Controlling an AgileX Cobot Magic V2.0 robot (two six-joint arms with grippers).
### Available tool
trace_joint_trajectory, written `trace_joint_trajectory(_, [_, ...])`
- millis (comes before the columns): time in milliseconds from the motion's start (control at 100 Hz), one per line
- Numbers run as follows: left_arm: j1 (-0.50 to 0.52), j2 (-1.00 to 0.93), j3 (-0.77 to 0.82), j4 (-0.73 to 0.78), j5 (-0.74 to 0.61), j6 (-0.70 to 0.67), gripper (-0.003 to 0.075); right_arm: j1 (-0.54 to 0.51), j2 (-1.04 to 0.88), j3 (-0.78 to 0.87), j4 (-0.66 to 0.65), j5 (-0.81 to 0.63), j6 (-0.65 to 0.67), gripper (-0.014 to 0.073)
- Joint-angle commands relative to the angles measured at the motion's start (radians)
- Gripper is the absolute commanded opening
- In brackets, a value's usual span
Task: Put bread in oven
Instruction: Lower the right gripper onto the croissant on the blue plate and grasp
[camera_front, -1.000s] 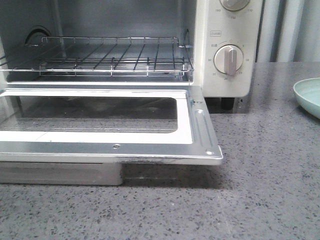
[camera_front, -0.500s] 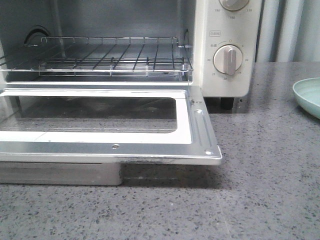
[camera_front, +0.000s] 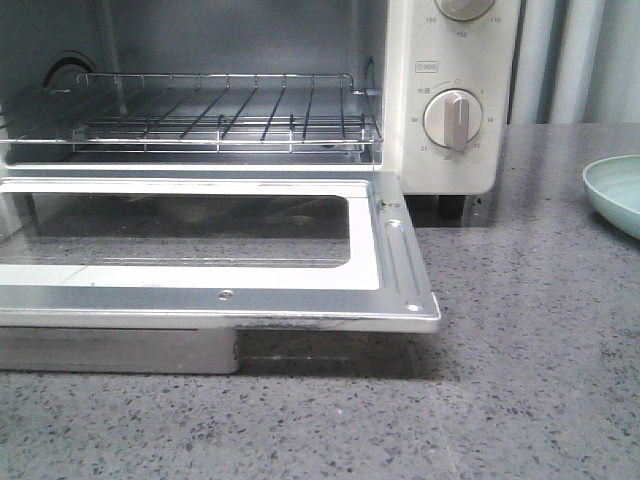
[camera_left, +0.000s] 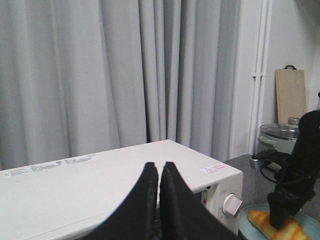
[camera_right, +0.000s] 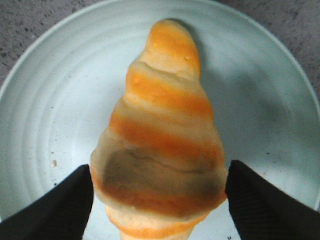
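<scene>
The bread, a striped orange and cream roll, lies on a pale green plate. My right gripper grips its widest part, one black fingertip touching each side. In the left wrist view the right arm stands over the bread on the plate, to the right of the oven. My left gripper is shut and empty, high above the oven's top. The front view shows the oven with its door folded down and the wire rack bare. Neither arm shows there.
The plate's rim shows at the right edge of the front view, on the grey speckled counter. A beige knob sits on the oven's right panel. A pot and a wooden board stand behind.
In the front view the oven and plate have shifted slightly to the left in the picture. Nothing else differs there.
</scene>
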Motion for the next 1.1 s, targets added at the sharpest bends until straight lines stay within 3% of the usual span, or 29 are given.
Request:
trace_joint_trajectory(0, [0.01, 0.001, -0.034, -0.004, -0.08, -0.002, -0.0021, -0.004, -0.012, -0.033, -0.014, -0.009, 0.0, 0.0492])
trace_joint_trajectory(190, [0.01, 0.001, -0.04, 0.013, -0.094, -0.002, -0.0022, -0.004, 0.006, -0.033, -0.014, 0.02, 0.0, 0.0371])
trace_joint_trajectory(400, [0.04, 0.001, -0.076, 0.056, -0.096, -0.002, -0.0022, -0.004, -0.005, -0.033, -0.006, 0.035, 0.002, -0.007])
trace_joint_trajectory(540, [0.154, 0.001, -0.115, 0.101, -0.021, -0.002, -0.0022, 0.003, -0.05, -0.033, 0.026, 0.048, 0.003, -0.0068])
trace_joint_trajectory(680, [0.343, -0.001, -0.158, 0.164, 0.089, -0.004, -0.0022, 0.059, -0.126, -0.033, 0.026, 0.071, 0.003, -0.0068])
trace_joint_trajectory(870, [0.583, -0.001, -0.166, 0.09, 0.128, -0.011, -0.0021, 0.21, -0.216, -0.033, 0.008, 0.176, -0.006, -0.0068])
trace_joint_trajectory(1090, [0.666, -0.001, -0.166, 0.068, 0.135, -0.011, -0.0021, 0.449, -0.345, -0.033, -0.042, 0.202, 0.001, -0.0068])
